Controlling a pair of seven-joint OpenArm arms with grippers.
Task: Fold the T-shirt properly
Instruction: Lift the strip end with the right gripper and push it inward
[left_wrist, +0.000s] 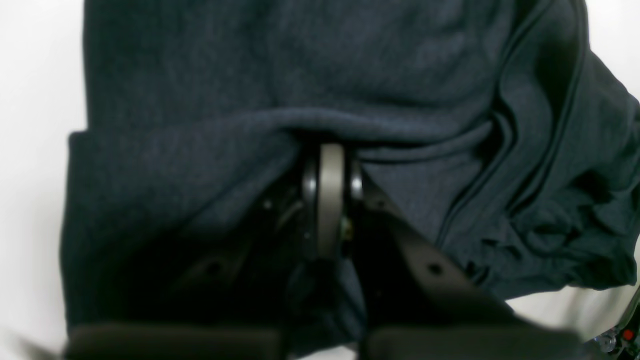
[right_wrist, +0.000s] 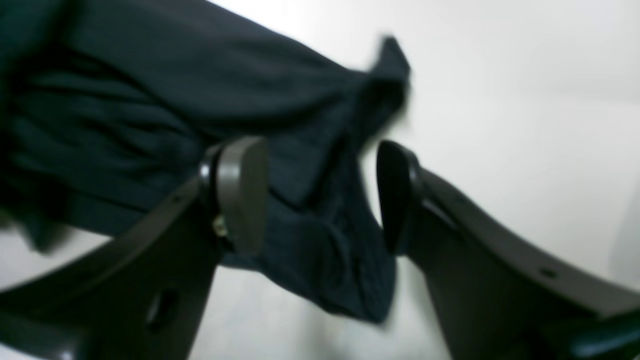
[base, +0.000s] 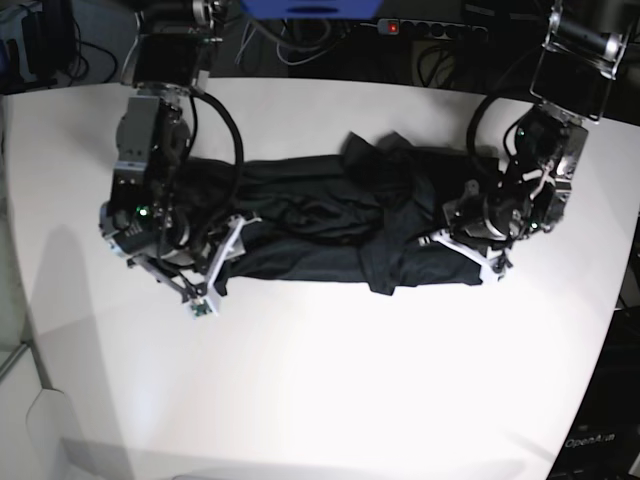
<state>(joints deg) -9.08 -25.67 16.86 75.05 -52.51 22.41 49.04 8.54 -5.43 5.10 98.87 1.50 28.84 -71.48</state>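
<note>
The black T-shirt (base: 330, 230) lies as a long rumpled bundle across the middle of the white table (base: 320, 380). At its right end in the base view, my left gripper (base: 470, 245) is shut. In the left wrist view its pads (left_wrist: 330, 200) are pressed together under a fold of the T-shirt (left_wrist: 300, 75), with cloth caught between the fingers. My right gripper (base: 215, 265) is at the bundle's left end. It stands open in the right wrist view, its gripper (right_wrist: 317, 195) above the end of the T-shirt (right_wrist: 125, 100) lying on the table with both pads apart from it.
A power strip (base: 430, 25) and cables lie behind the table's far edge. The table's curved right edge (base: 612, 330) is close to the left arm. White tabletop stretches in front of the shirt.
</note>
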